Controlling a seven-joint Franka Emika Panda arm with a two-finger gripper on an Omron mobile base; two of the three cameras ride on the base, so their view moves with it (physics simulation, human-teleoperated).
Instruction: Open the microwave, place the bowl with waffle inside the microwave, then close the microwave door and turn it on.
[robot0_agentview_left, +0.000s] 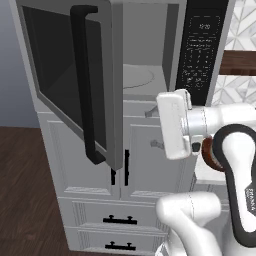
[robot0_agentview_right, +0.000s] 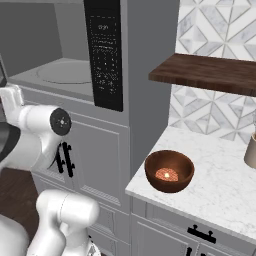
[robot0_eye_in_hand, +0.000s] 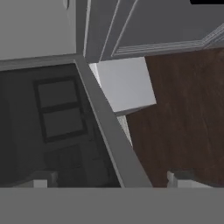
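The microwave (robot0_agentview_left: 200, 50) stands with its cavity (robot0_agentview_left: 142, 75) and round turntable exposed. The microwave door (robot0_agentview_left: 65, 75) is swung out to the left, black handle facing me. My gripper (robot0_agentview_left: 154, 129) hangs open just right of the door's free edge, below the cavity, holding nothing. In the hand view the door's grey edge (robot0_eye_in_hand: 107, 131) runs between my two fingertips (robot0_eye_in_hand: 181, 177), and the gripper (robot0_eye_in_hand: 111, 181) is wide apart. The reddish-brown bowl (robot0_agentview_right: 169, 171) sits on the marble counter to the microwave's right, with the orange waffle (robot0_agentview_right: 167, 174) inside. The arm hides most of the bowl (robot0_agentview_left: 209, 154) in the left base view.
Grey cabinet doors with black handles (robot0_agentview_left: 126, 167) and drawers (robot0_agentview_left: 120, 220) sit under the microwave. A dark wooden shelf (robot0_agentview_right: 210, 72) juts from the tiled wall above the counter (robot0_agentview_right: 220, 185). A beige container (robot0_agentview_right: 250, 150) stands at the counter's far right. The floor (robot0_agentview_left: 25, 190) is dark wood.
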